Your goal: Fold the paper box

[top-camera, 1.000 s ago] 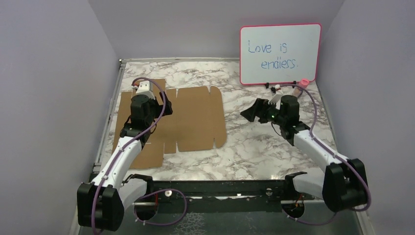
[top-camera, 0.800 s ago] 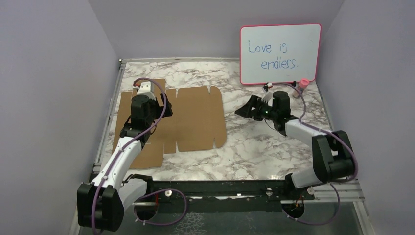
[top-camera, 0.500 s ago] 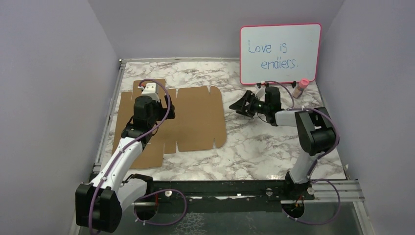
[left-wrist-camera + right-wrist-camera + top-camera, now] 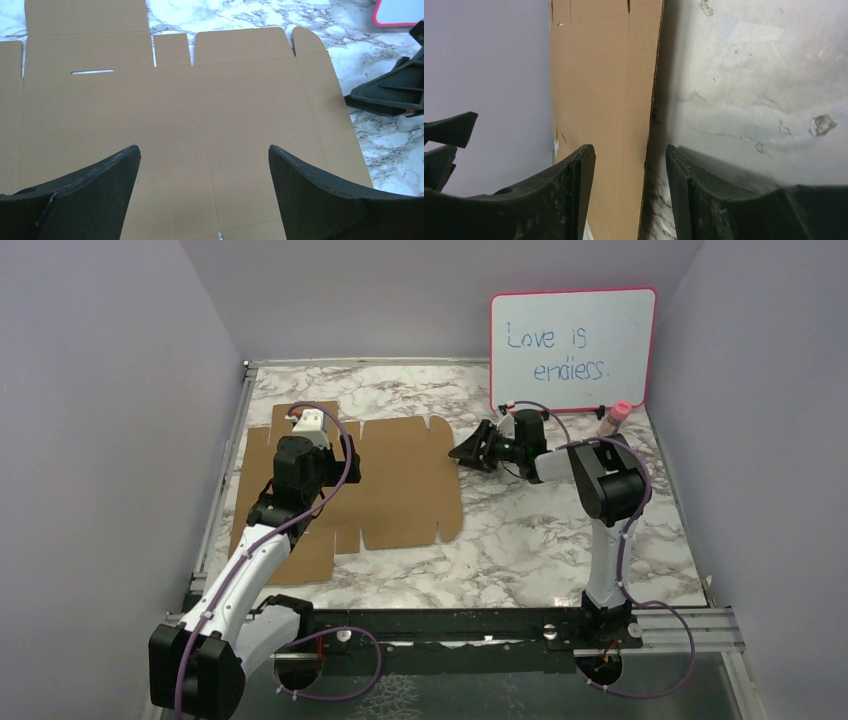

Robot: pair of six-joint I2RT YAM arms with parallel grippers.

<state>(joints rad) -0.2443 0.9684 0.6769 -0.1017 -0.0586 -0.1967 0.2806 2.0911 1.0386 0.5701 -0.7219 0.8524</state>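
The paper box [image 4: 395,490] is a flat brown cardboard sheet with flaps and slits, lying on the left half of the marble table. My left gripper [image 4: 335,462] hovers over its left-centre. In the left wrist view this gripper [image 4: 203,147] is wide open, with only bare cardboard [image 4: 225,110] below it. My right gripper [image 4: 460,453] reaches in low from the right, at the sheet's right edge near the far corner. In the right wrist view its jaws [image 4: 629,148] stand partly open and straddle the cardboard's edge [image 4: 651,115] without touching it.
A pink-framed whiteboard [image 4: 572,350] stands at the back right, and a small pink-capped bottle [image 4: 617,418] is beside its foot. A metal rail [image 4: 228,480] and a wall close off the table's left side. The right gripper's black fingers [image 4: 395,92] show beside the sheet.
The right arm has swung left across the table to the cardboard's right edge, and its jaws have narrowed. The left gripper has shifted slightly and stays wide open.
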